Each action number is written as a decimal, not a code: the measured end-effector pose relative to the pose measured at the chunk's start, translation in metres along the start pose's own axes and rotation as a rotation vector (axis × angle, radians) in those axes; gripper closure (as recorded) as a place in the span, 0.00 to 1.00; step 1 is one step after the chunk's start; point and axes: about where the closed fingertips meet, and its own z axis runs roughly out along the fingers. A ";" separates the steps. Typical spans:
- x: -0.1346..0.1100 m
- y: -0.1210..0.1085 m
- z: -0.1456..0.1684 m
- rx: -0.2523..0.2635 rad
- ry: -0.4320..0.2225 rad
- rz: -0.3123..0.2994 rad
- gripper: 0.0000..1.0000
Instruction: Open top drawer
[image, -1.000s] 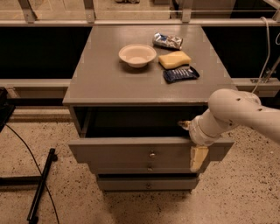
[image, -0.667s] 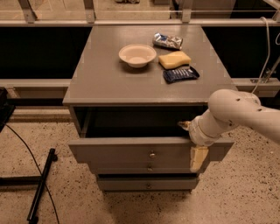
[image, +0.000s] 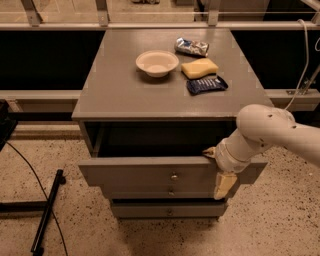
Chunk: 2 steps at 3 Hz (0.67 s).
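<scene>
The top drawer (image: 135, 175) is the widest grey front of the cabinet, with a small round metal knob (image: 174, 176). It stands pulled out from the cabinet, and a dark opening shows above its front. My gripper (image: 218, 168) is at the right end of the drawer front, against its top rim and front face, on the end of the white arm (image: 270, 130) that comes in from the right. The drawer's inside is hidden in shadow.
Two narrower drawer fronts (image: 169, 212) sit below. On the cabinet top (image: 110, 90) lie a white bowl (image: 157, 63), a yellow sponge (image: 199, 68), a blue packet (image: 207, 84) and a silver packet (image: 191, 47). A black pole (image: 46, 212) and a cable lie on the floor at left.
</scene>
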 end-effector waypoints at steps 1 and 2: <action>-0.002 0.019 -0.011 -0.028 -0.019 0.004 0.33; -0.004 0.036 -0.025 -0.050 -0.030 -0.004 0.34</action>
